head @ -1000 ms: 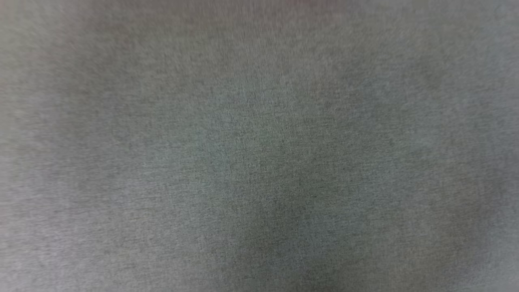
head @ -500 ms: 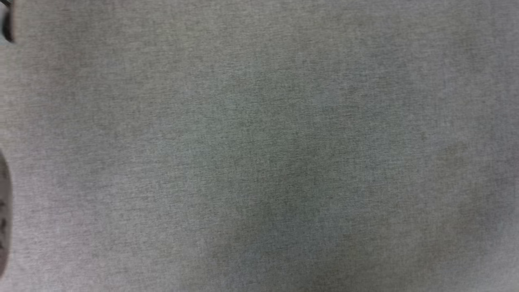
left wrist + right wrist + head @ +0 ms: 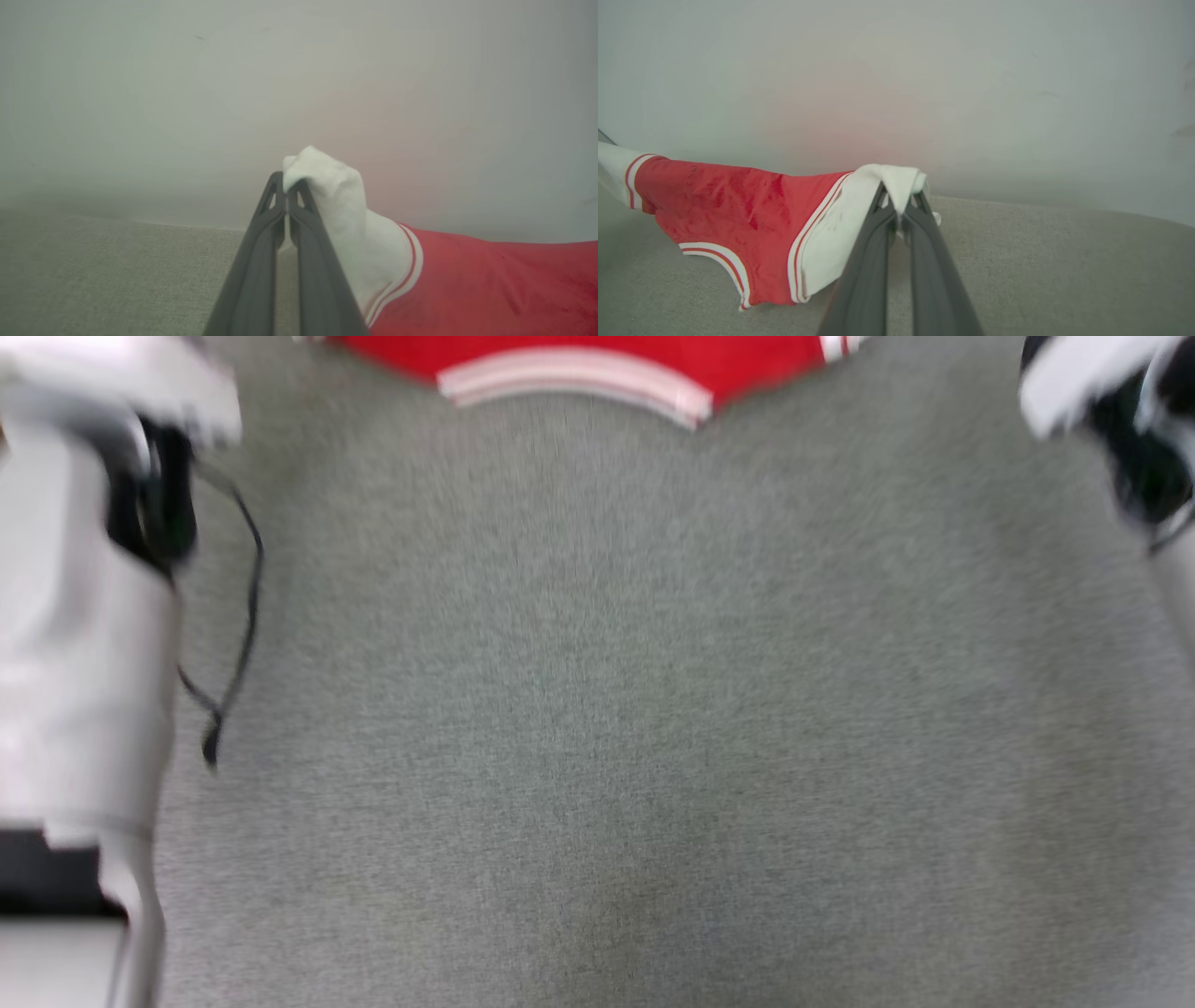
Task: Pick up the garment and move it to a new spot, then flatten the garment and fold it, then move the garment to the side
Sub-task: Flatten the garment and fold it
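The garment point(image 3: 724, 205) is bright red with white sleeve panels edged in thin red and white stripes. It hangs stretched between both grippers above the grey cloth surface point(image 3: 597, 709). My left gripper point(image 3: 286, 186) is shut on one white sleeve point(image 3: 345, 210), and the red body point(image 3: 490, 284) runs off to the right. My right gripper point(image 3: 901, 200) is shut on the other white sleeve point(image 3: 840, 224). In the blurred head view the garment's red neck edge with its striped collar point(image 3: 579, 378) sits at the top centre. The fingertips are out of the head view.
A pale plain wall point(image 3: 924, 70) stands close behind the grey surface point(image 3: 1064, 270). My pale left forearm point(image 3: 84, 616) with a loose black cable point(image 3: 233, 644) is at the head view's left. My right wrist point(image 3: 1111, 401) is at its top right.
The head view has shifted, so the camera moved. It showed bare grey cloth before; now the garment's collar and both forearms are in the picture.
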Controlling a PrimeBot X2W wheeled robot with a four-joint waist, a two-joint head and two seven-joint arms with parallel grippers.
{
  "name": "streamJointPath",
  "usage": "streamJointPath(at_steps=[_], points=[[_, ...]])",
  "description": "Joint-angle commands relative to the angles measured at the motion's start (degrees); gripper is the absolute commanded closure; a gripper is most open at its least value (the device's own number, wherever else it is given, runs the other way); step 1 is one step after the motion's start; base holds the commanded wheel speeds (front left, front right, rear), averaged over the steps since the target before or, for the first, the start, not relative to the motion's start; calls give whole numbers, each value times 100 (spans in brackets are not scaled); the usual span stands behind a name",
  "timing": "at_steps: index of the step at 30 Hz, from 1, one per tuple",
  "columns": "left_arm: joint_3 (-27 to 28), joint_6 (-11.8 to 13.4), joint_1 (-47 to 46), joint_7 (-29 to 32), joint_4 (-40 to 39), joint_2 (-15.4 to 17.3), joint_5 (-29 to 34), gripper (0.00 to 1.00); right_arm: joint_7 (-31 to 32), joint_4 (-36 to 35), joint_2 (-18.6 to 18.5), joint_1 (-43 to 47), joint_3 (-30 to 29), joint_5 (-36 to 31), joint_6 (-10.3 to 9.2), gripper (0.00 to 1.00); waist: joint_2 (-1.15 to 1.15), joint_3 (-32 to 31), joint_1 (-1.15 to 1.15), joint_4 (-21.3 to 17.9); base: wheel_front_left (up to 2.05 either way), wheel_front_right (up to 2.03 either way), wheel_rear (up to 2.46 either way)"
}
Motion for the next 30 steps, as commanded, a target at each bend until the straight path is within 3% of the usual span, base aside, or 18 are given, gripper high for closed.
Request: streamJointPath(at_steps=[1,7,15,23,30], points=[[70,-40,447,-55,-59,-16,-79,100,-135,-75,-84,350,67,58,-4,100,0,-543,0,15,0,0,0],[394,-16,1774,-93,-588,-9,-198,100,-270,-354,-240,1357,235,183,-4,100,0,-1198,0,21,0,0,0],[838,265,3968,-99,-2162,-212,-74,100,-282,-1033,-510,2999,51,140,-4,100,0,-1917,0,73,0,0,0],[914,719,5824,161,-3542,-251,-48,100,146,-1899,-641,4838,-677,-173,-4,100,0,-2421,0,151,0,0,0],[815,1217,7152,658,-4608,-209,107,100,991,-2882,-352,6584,-1633,-699,-4,100,0,-2755,0,251,0,0,0]])
